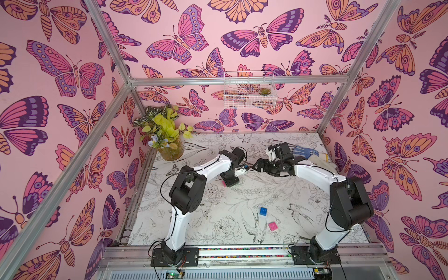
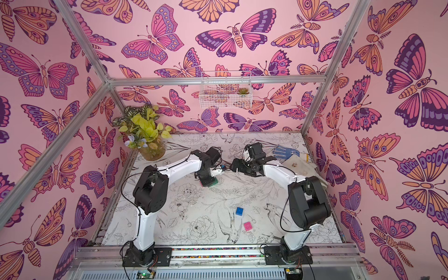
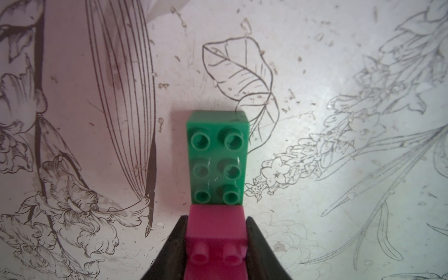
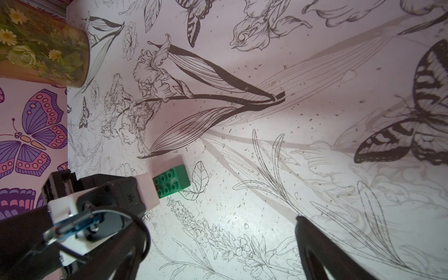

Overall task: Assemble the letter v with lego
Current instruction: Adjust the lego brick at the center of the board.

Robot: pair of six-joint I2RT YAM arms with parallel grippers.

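Table point(image 1: 242, 194): printed surface carrying both arms.

Left arm point(image 1: 211, 167): reaches forward, with the wrist bent steeply downward over the table.

Right arm point(image 1: 312, 172): elbow raised, forearm directed inward toward the left wrist.

Right gripper point(image 1: 257, 167): jaws wide apart and empty, held above the table.

Left gripper point(image 3: 217, 218): jaws clamped on the pink brick point(image 3: 215, 230).

Green brick point(image 3: 218, 157): lies flat, extending past the left fingertips, with its near end meeting the pink brick.

Blue brick point(image 1: 263, 211) and second pink brick point(image 1: 273, 226): well apart from both grippers, toward the arm bases.
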